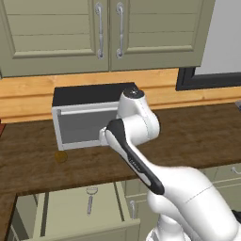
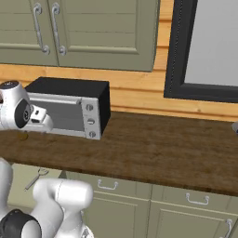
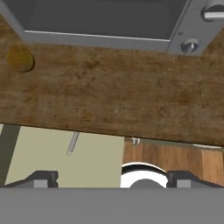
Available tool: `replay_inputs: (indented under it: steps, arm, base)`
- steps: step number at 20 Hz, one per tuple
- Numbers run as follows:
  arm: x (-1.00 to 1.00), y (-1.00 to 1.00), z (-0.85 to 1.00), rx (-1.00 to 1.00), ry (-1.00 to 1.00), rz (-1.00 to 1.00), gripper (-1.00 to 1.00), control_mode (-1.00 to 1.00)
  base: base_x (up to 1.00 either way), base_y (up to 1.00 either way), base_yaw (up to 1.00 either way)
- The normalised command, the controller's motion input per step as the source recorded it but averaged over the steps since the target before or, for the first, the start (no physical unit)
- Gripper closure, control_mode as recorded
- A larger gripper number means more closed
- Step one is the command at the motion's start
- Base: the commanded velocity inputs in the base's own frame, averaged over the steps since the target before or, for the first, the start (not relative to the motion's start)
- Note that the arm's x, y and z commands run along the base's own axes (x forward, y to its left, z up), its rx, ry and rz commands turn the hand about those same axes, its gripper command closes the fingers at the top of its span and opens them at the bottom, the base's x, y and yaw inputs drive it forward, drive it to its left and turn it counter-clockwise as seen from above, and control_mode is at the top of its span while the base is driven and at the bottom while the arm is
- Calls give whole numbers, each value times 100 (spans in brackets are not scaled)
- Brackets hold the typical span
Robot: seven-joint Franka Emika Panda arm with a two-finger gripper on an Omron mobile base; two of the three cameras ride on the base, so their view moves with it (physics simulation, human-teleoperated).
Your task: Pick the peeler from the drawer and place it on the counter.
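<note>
The peeler (image 1: pixel 90 197) lies on the floor of the open drawer (image 1: pixel 66 214), forked head toward the counter (image 1: pixel 188 136). It is also seen as the peeler (image 2: pixel 35 179) in the drawer (image 2: pixel 17 181) below the counter (image 2: pixel 153 148). In the hand view only the thin handle of the peeler (image 3: pixel 73 143) shows, its head hidden under the edge of the counter (image 3: pixel 113 96). My gripper (image 3: pixel 113 179) hangs above the counter's front edge, high over the drawer (image 3: pixel 61 162), open with nothing between its fingertips (image 3: pixel 42 178).
A toaster oven (image 1: pixel 84 117) stands on the counter just behind the hand, with knobs on its right side (image 2: pixel 90 121). A small round tan lump (image 1: pixel 60 156) lies on the counter left of the arm. Wall cabinets (image 1: pixel 108 33) hang above.
</note>
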Motion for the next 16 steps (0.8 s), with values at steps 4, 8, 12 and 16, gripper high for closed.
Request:
replay_inputs:
  steps: [4, 8, 12, 16]
  arm:
    - [-22, 38, -39, 0, 0, 0, -100, -100]
    - [-34, 43, -41, 0, 0, 0, -100, -100]
    - [-13, 32, -29, 0, 2, 0, -100, -100]
    - [-13, 33, -36, 0, 5, 0, -100, -100]
  base:
    - [0, 0, 0]
    - [0, 0, 0]
    - [0, 0, 0]
    - [0, 0, 0]
